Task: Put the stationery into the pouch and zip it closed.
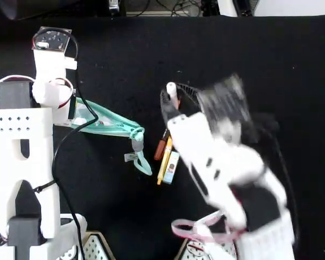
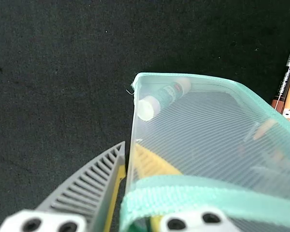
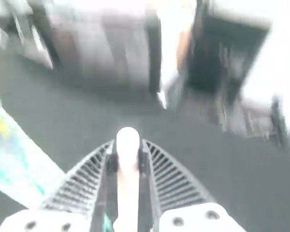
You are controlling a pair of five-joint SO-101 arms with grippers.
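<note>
Mint-edged clear striped plastic pouch (image 1: 105, 123) stretches over the black counter (image 1: 271, 59), one end pinched in the left claw (image 2: 128, 193), with a white-capped tube (image 2: 157, 101) inside. The right claw (image 3: 128, 145) is pressed around a white cylindrical stick (image 3: 128, 164). A brown pen (image 1: 161, 149) and a yellow pen (image 1: 165, 162) lie just beside the pouch's free end.

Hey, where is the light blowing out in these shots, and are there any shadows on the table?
High view: the left arm glares white against the black table, with no clear shadows on it. Left wrist view: even light, no glare on the pouch. Right wrist view: the room behind is partly washed out white, and the pen in the right claw is bright too.
</note>
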